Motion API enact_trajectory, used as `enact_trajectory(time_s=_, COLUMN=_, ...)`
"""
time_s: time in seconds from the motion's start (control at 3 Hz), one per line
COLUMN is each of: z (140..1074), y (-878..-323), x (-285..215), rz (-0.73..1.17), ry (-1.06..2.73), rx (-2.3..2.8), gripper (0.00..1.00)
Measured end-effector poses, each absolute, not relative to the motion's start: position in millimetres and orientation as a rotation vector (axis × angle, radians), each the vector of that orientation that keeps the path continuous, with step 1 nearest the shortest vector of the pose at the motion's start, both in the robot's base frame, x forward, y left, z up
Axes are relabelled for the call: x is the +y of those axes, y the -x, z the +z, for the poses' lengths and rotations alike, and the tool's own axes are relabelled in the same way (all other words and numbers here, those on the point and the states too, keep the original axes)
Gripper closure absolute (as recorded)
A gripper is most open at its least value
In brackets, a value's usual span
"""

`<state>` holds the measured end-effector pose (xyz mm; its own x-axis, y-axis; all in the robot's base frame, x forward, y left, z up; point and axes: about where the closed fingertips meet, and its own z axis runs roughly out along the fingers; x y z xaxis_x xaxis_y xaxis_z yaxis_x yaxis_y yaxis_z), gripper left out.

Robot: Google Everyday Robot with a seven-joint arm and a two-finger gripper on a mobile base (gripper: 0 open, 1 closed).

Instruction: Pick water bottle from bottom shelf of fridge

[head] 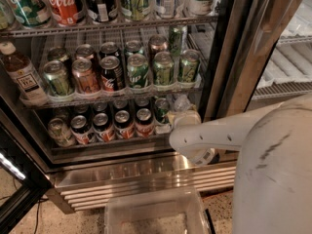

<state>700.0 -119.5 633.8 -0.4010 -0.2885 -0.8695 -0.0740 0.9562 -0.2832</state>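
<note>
The fridge (228,57) stands with its door swung open. On its bottom shelf (105,145) are rows of soda cans (123,124). At the right end of that shelf stands the water bottle (179,103), clear and colourless, partly hidden behind my hand. My white arm reaches in from the right. The gripper (184,117) is at the bottle's lower part, in front of it, and my wrist covers most of it. Whether it touches the bottle I cannot tell.
The middle rack holds more cans, with a brown tea bottle (22,74) at its left end. The dark open door (14,199) hangs at lower left. A clear plastic bin (156,213) sits below the louvred base. Wire racks (287,77) of another compartment lie to the right.
</note>
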Motion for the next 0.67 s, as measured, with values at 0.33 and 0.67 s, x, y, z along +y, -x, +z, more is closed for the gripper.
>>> enact_trajectory(time_s=0.33, z=635.0, y=-703.5, x=-125.2, rz=-0.244, ry=0.253, rx=1.982, gripper=0.81)
enact_trajectory(time_s=0.67, z=636.5, y=-703.3, x=-124.4, rz=-0.244, ry=0.252, rx=1.982, gripper=1.0)
